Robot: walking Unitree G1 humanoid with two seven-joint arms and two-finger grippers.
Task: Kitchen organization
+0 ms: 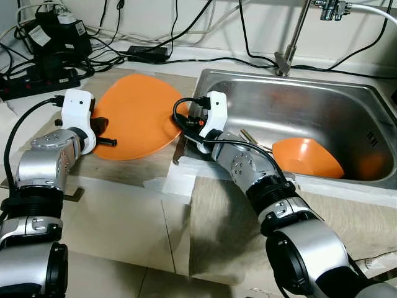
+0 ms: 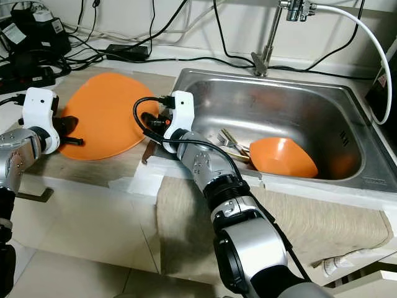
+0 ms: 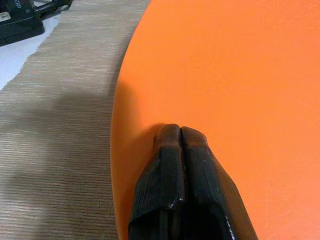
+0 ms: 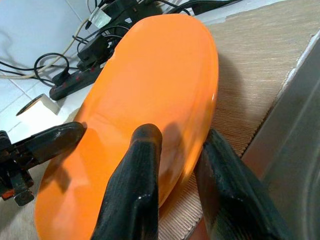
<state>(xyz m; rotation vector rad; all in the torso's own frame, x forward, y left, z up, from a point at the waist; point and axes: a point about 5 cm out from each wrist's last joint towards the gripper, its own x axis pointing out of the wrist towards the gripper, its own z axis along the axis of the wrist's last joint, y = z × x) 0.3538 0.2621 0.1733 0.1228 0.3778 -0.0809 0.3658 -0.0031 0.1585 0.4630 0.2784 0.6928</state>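
Orange bowl (image 2: 282,156) hides most of the cutlery (image 2: 229,144).

The light is bright and even from above. My head views are sharp. The steel sink (image 1: 347,105) shows soft glare. My arms put mild shadows on the bench (image 1: 130,167). Close fingertips (image 3: 180,145) look slightly blurred.

The large round orange plate (image 1: 133,116) looks like smooth plastic with a soft sheen. It lies on a beige woven mat (image 3: 55,150) with a fine ribbed, matt texture. The rectangular stainless steel sink (image 1: 322,105) has a brushed, dully reflective finish. In it, the orange bowl (image 1: 307,158) appears to be smooth plastic. The black fingers (image 4: 131,190) show a finely ribbed, slightly glossy surface.
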